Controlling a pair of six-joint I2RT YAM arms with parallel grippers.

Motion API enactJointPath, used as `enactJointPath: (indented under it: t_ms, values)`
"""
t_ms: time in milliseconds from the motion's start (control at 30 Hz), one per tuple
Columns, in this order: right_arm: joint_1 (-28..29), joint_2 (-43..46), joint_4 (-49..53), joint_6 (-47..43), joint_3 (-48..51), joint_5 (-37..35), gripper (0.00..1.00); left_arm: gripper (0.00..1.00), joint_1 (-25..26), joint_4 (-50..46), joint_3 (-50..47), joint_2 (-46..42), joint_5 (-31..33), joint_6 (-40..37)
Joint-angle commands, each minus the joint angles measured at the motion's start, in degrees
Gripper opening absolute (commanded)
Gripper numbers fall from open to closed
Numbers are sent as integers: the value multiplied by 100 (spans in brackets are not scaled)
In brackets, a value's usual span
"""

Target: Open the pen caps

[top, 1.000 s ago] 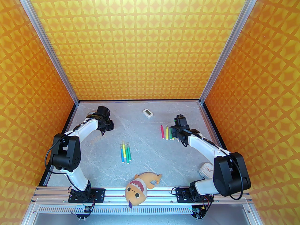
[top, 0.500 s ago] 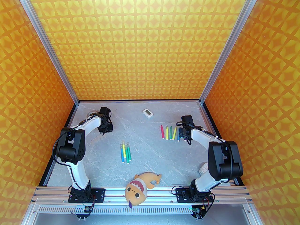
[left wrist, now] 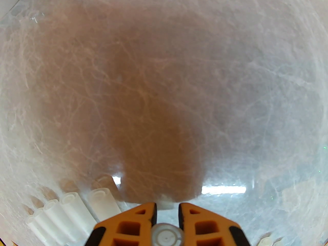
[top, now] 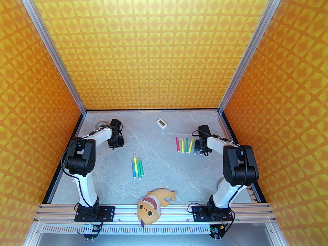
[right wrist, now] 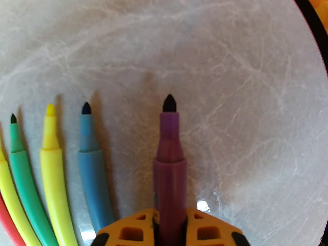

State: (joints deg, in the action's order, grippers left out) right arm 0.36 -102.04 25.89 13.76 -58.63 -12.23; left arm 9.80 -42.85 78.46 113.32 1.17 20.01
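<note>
So, from up top, capped pens (top: 137,166) sit central on the counter (top: 164,186), uncapped pens (top: 185,146) further right. Left wrist: left jaws pinch a pale cap (left wrist: 166,236), loose caps (left wrist: 69,213) lined up beside. Right wrist: right jaws clamp the purple pen (right wrist: 170,163), tip bare.

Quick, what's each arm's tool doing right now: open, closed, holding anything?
Left tool: closed on a pale pen cap.
Right tool: closed on the uncapped purple pen.
</note>
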Motion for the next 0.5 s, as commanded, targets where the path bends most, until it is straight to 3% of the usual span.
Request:
enactJointPath:
  t_ms: [0, 467]
  values:
    - [-18, -114, 136, -140, -191, 187, 2, 8, -64, -72, 18, 40, 146, -68]
    - [-23, -369, 281, -218, -342, 309, 6, 12, -90, -77, -18, 162, 143, -112]
